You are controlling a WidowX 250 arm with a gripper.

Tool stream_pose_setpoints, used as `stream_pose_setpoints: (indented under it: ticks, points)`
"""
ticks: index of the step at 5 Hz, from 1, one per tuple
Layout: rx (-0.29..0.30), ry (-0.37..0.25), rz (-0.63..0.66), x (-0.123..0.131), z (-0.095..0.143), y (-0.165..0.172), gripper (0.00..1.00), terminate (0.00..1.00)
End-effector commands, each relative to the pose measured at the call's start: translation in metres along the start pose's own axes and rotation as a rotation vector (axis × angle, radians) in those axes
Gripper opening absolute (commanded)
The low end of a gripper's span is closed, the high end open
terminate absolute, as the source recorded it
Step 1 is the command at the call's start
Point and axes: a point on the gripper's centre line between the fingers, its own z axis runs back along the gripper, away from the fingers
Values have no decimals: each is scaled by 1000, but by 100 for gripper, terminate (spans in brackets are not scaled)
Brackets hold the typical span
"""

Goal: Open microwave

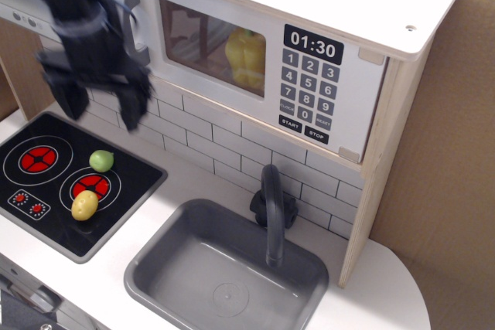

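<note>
The microwave point(255, 44) is pale wood with a white door, shut, and a clear window point(209, 36). Its grey bar handle point(128, 7) is at the door's left edge. The black keypad point(308, 90) and the clock digits point(313, 45) are on the right. A yellow toy point(246, 58) shows inside. My gripper point(100, 110) is blurred by motion. It hangs open and empty just below and left of the handle, in front of the tiled wall, and does not touch the handle.
A black hob point(46, 183) at lower left carries a green ball point(100, 160) and a yellow ball point(85, 205). A grey sink point(155, 268) with a dark faucet point(271, 206) is in front. A cardboard wall point(441, 152) stands at the right.
</note>
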Motion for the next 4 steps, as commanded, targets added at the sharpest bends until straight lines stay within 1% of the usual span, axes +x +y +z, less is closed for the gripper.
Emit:
stream_pose_setpoints:
  ticks: [1, 2, 3, 4]
  points:
    - [-9, -144, -3, 33, 41, 33, 100, 0]
    - [-19, -164, -23, 42, 40, 32, 100, 0]
    - [-10, -194, -26, 51, 35, 29, 100, 0]
    - [-33, -175, -89, 54, 31, 20, 100, 0]
